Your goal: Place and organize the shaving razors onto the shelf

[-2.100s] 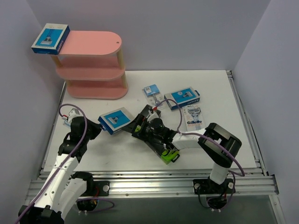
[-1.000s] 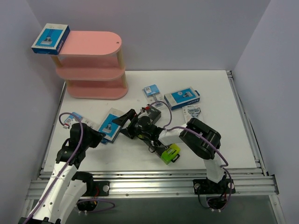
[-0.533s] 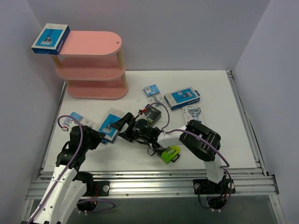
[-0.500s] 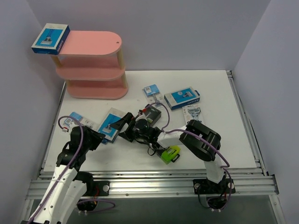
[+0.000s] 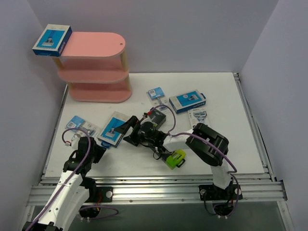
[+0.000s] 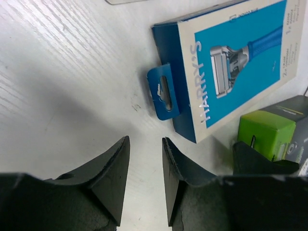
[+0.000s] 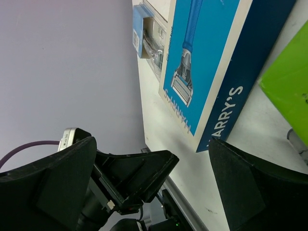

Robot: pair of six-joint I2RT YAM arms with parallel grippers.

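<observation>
step: grab blue box (image 6: 231,62), flat on table (image 5: 221,86), well apart from shelf (image 5: 96,72) | left tool (image 6: 144,142): slightly apart, empty | right tool (image 7: 151,142): wide apart, empty | tip: straddle its sides squarely, then clamp

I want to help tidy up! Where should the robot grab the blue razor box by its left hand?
Probably across its narrow middle, coming from above and pinching the two long sides. The blue box lies flat on the table, so nothing slips underneath, and its hang tab looks floppy.

White table (image 5: 226,89) inside lavender walls (image 5: 192,33), metal rail (image 5: 144,190) in front.
</observation>
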